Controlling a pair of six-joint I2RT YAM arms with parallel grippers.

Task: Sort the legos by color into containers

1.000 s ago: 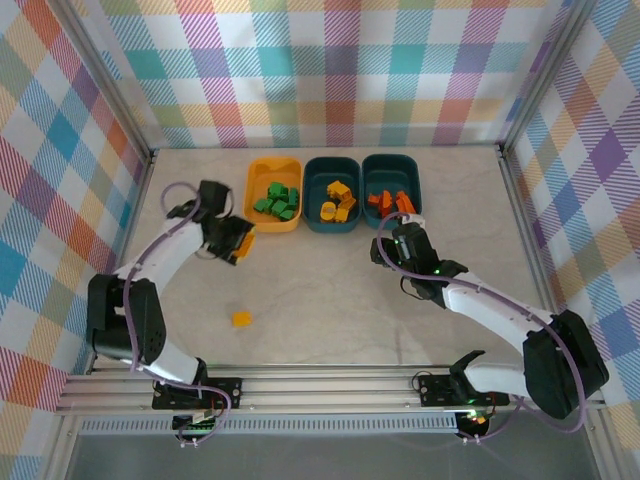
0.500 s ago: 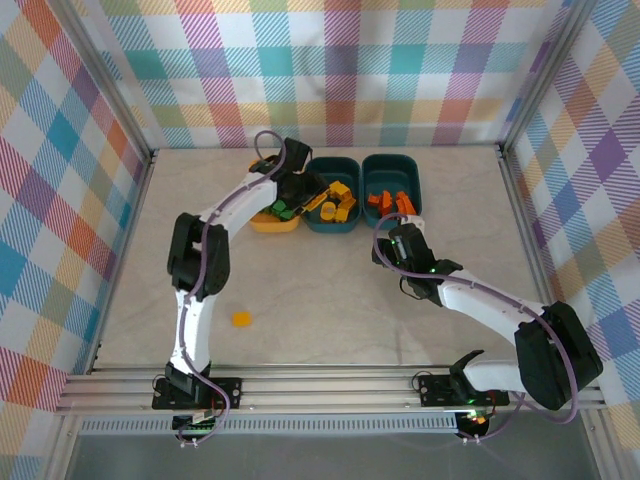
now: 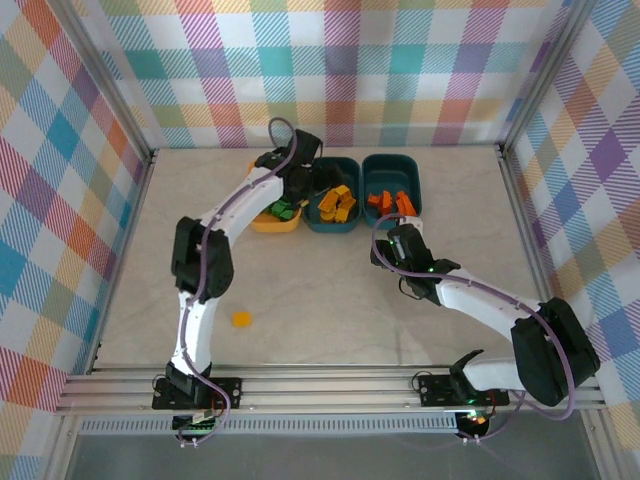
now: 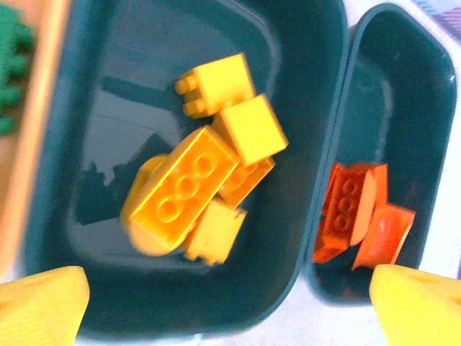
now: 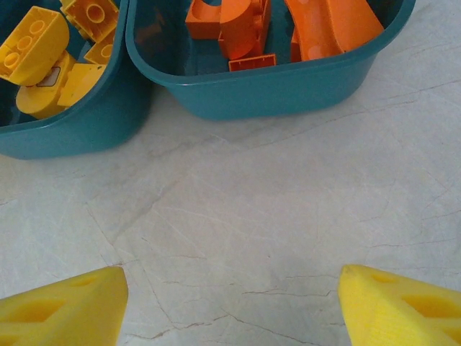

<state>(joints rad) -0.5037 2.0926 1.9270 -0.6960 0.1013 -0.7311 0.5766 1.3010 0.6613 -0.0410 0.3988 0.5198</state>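
The left end effector (image 4: 230,303) is hovering wide open and empty over the middle teal bin (image 4: 310,86), where the yellow legos (image 4: 191,189) are lying heaped; leaving low is risking a clipped rim and a shoved bin. The right end effector (image 5: 234,303) is hanging open and empty over the bench (image 5: 238,194), and one yellow brick (image 3: 241,319) is lying loose nearer the bases.

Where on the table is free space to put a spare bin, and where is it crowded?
Free: the table centre, between the bins behind, the loose yellow lego at left and the right arm. Also the far-left corner beside the yellow bin. Crowded: the bin row, under the left gripper.
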